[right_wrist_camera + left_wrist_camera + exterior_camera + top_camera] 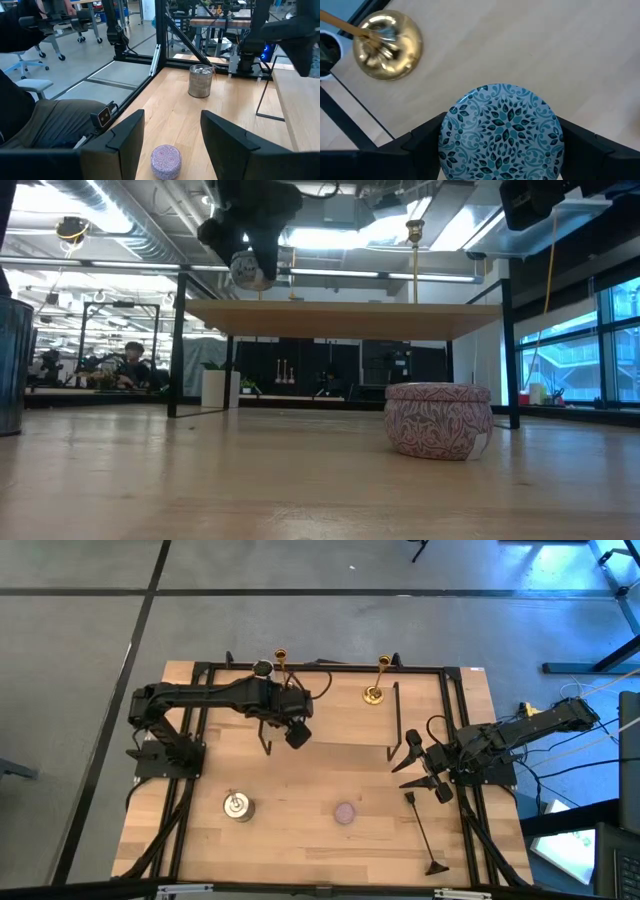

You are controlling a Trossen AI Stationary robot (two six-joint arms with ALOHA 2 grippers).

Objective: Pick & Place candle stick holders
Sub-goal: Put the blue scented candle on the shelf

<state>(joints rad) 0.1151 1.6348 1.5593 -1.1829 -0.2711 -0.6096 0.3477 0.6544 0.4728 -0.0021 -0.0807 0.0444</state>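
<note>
Two gold candle stick holders stand upright on their round bases on the raised wooden shelf (330, 720) at the table's far side, one at the left (281, 662) and one at the right (378, 690). My left gripper (289, 719) is over the shelf beside the left holder, whose base shows in the left wrist view (387, 46). It is shut on a round blue-patterned candle (501, 131). My right gripper (418, 766) is open and empty at the table's right, level above the tabletop. My left gripper pinches the blue candle's round side wall (448, 142) between its two fingers, one on each side. The fingers come from above, pointing down at the shelf. The candle's patterned face is turned toward the wrist. In the low view the candle (245, 270) hangs just above the shelf top.
A silver tin (237, 806) and a pink candle (345, 812) stand on the lower tabletop; the pink candle also shows in the low view (438, 418). A thin dark rod with a flared foot (422, 835) lies at the right front. A black frame rims the table.
</note>
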